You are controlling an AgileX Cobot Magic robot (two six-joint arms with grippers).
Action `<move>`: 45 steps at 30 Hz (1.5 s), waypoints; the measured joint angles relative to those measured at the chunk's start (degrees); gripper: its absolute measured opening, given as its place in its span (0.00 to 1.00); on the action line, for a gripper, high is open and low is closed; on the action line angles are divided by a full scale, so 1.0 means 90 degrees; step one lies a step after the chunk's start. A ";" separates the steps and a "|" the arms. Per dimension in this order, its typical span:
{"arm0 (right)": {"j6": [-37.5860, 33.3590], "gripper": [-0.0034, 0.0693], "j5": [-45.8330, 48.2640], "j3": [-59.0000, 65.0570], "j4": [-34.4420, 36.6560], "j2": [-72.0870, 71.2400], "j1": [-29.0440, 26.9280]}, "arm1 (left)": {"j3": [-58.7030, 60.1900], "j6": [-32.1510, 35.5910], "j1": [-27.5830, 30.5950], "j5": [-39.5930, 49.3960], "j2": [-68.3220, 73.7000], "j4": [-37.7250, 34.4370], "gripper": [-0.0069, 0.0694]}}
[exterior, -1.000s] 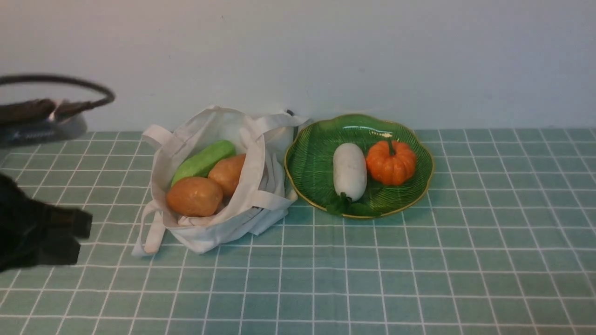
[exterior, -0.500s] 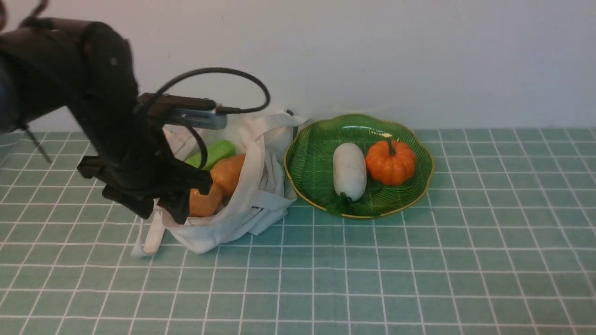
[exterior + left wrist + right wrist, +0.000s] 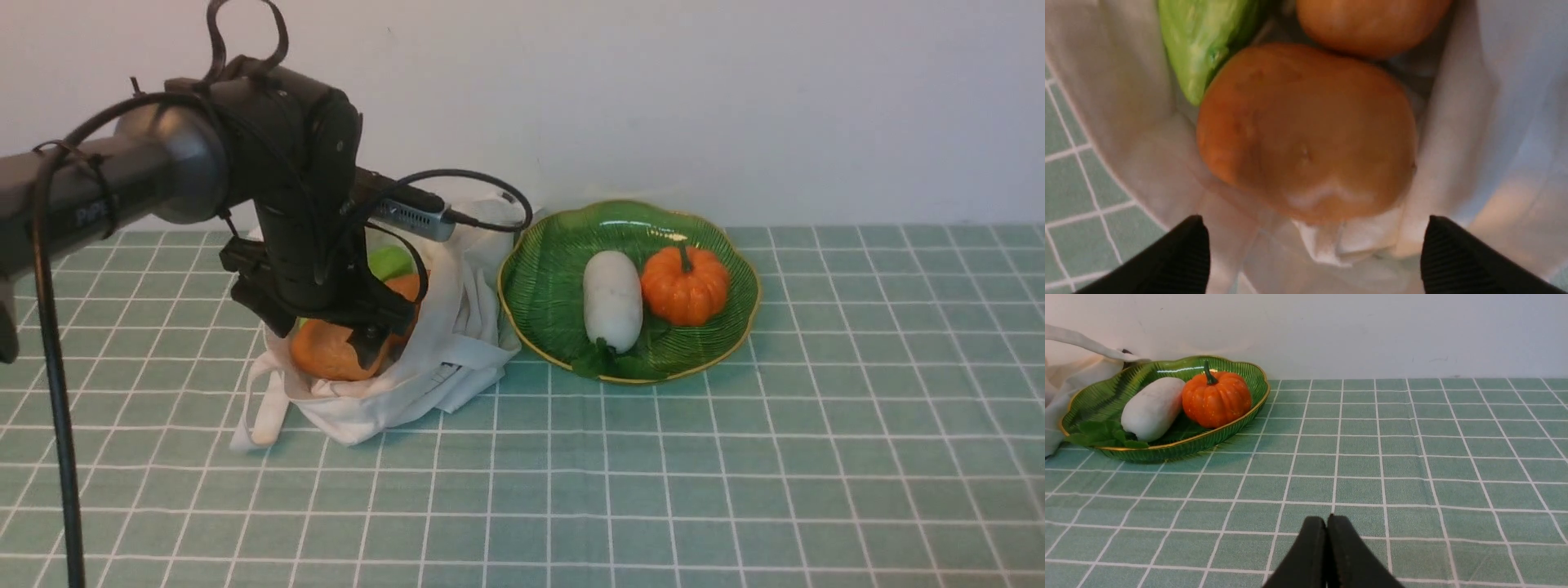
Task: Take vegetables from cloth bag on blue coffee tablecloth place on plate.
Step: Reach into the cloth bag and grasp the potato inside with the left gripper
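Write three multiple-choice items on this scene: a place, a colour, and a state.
1. Where is the pumpkin?
A) in the cloth bag
B) on the plate
C) on the bare tablecloth

2. What colour is the pumpkin?
A) orange
B) purple
C) blue

3. How does the left pincer stand?
A) shut on the pumpkin
B) shut on nothing
C) open over the bag

1: B, the pumpkin sits inside the gold rim of the plate.
2: A, its ribbed skin shows orange in both views.
3: C, the left pincer has its fingers wide apart above the cloth bag, gripping nothing.
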 joint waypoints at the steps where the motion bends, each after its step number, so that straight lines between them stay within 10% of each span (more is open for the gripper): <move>1: 0.0000 0.03 0.0000 0.0000 0.0000 0.0000 0.0000 | 0.0000 0.0061 0.0000 -0.0131 0.0029 0.0038 0.92; 22: 0.0000 0.03 0.0000 0.0000 0.0000 0.0000 0.0000 | -0.0054 0.0233 -0.0013 -0.0206 0.0364 0.0057 0.66; 26: 0.0000 0.03 0.0000 0.0000 0.0000 0.0000 0.0000 | -0.0042 0.0233 -0.0013 -0.0071 -0.0041 0.0057 0.25; 30: 0.0000 0.03 0.0000 0.0000 0.0000 0.0000 0.0000 | -0.0042 0.0233 -0.0013 -0.0071 -0.0515 0.0064 0.10; 38: 0.0000 0.03 0.0000 0.0000 0.0000 0.0000 0.0000 | -0.0042 -0.0494 -0.0013 0.0085 -0.0693 0.0014 0.09; 45: 0.0000 0.03 0.0000 0.0000 0.0000 0.0000 0.0000 | -0.0042 -0.1719 -0.0013 0.0089 -0.0251 0.0063 0.41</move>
